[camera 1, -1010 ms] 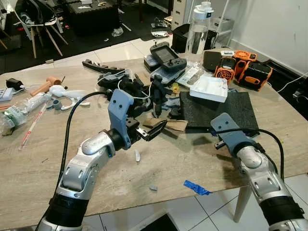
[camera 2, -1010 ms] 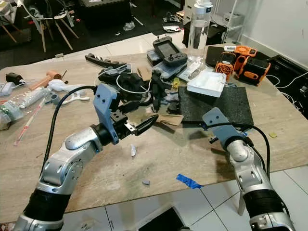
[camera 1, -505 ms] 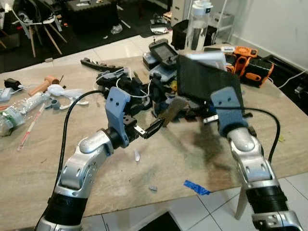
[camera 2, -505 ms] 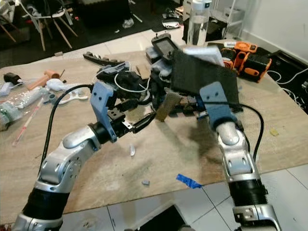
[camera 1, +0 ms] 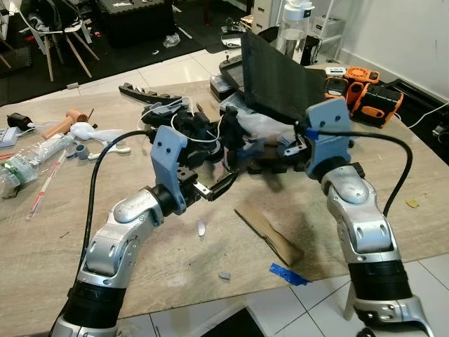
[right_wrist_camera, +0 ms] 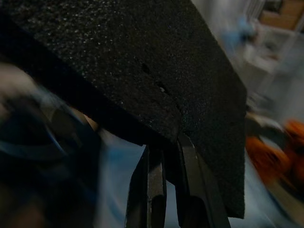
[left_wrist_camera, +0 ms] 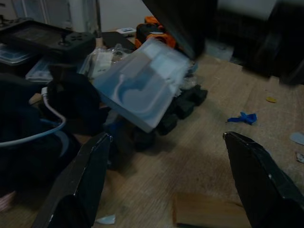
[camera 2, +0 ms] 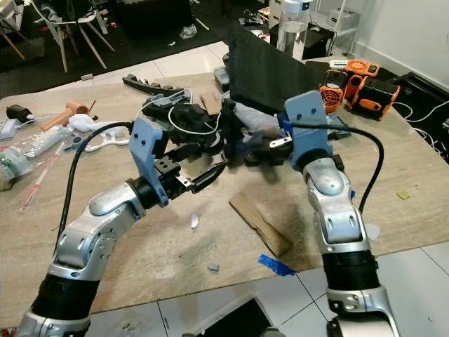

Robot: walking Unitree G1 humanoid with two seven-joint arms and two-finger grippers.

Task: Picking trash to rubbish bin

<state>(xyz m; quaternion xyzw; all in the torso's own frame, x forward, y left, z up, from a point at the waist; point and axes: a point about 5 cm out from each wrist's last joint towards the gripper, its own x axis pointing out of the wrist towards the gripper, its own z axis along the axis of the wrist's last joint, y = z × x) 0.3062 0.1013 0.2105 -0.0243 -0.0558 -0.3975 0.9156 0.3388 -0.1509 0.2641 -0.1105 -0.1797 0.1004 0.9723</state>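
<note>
From the head cameras: your right gripper (camera 1: 300, 140) is clamped on the edge of a black foam sheet (camera 1: 277, 74), which stands tilted up over the clutter at the far side of the wooden table (camera 1: 42, 239). Keep the pinch firm and carry the sheet clear of the tall water bottle (camera 1: 293, 24) and the orange tools (camera 1: 361, 88) just behind it before you swing toward any bin; none is in sight here. Your left gripper (camera 1: 216, 188) hovers above the tabletop with its fingers parted and nothing between them, beside the tangle of black cables (camera 1: 186, 133). A strip of cardboard (camera 1: 270, 235), a scrap of blue tape (camera 1: 287, 274) and a small white chip (camera 1: 201, 228) lie loose near the table's front edge, likely the next pickings.

Left wrist camera: the two black fingers (left_wrist_camera: 88, 178) stand wide apart over the wood; a clear plastic tray (left_wrist_camera: 142, 90) leans against dark blocks ahead, with the tape scrap (left_wrist_camera: 242, 117) beyond.

Right wrist camera: the fingers (right_wrist_camera: 156, 187) bite the foam's lower edge (right_wrist_camera: 142, 76), close together; the background is blurred.

The room: white floor tiles, a chair (camera 1: 59, 42) and dark boxes beyond the table, which is crowded with a handheld controller (camera 2: 221, 76), a crushed bottle (camera 1: 31, 158) and tools.
</note>
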